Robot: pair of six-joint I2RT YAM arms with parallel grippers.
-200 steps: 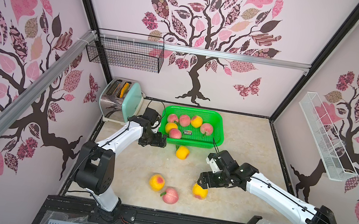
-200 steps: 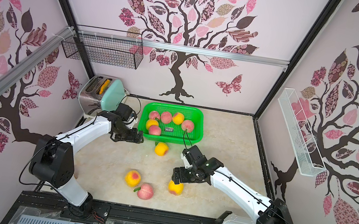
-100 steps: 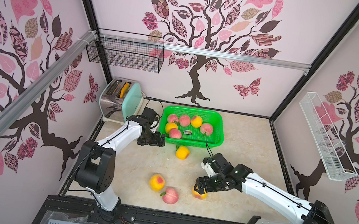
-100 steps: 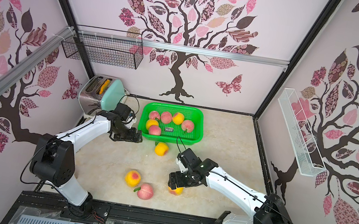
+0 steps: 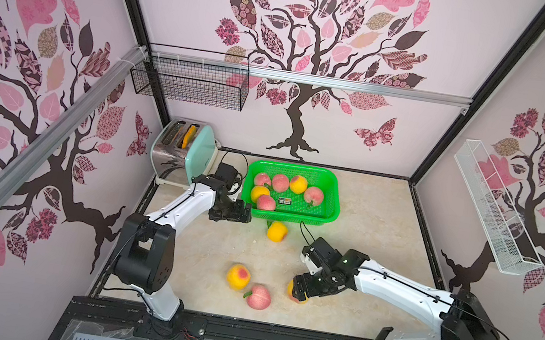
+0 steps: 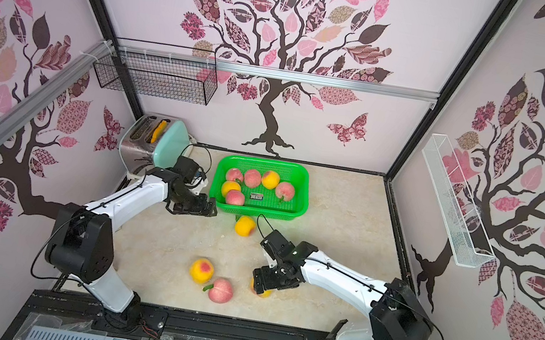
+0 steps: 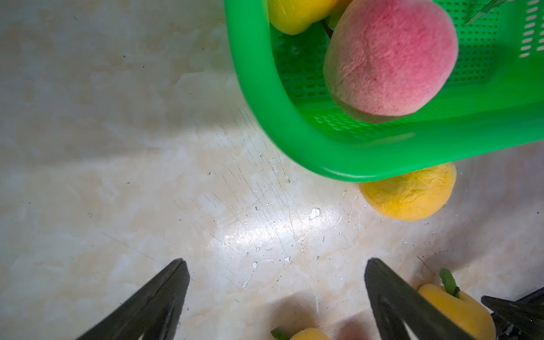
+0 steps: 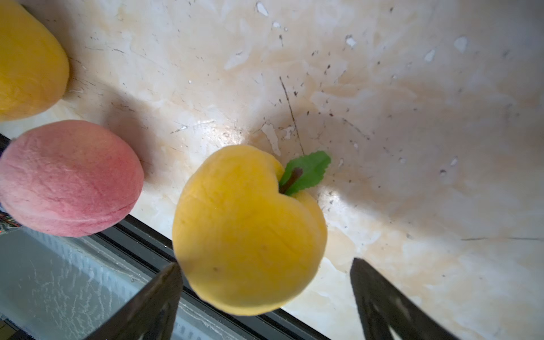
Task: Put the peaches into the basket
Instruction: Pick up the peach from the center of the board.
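Note:
The green basket stands at the back of the table and holds several peaches. Just in front of it lies a loose yellow peach. Near the front edge a yellow-red peach and a pink peach lie side by side. My right gripper is open over a third yellow peach, which sits partly between its fingertips; one finger is almost touching it, the other stands apart. My left gripper hangs open and empty by the basket's near left corner.
A toaster stands at the back left beside the basket. A black wire basket hangs on the back wall and a white wire rack on the right wall. The black front rail runs in front of the right gripper's peach.
My right gripper has moved forward and down onto the yellow peach near the front edge. The left arm has barely shifted.

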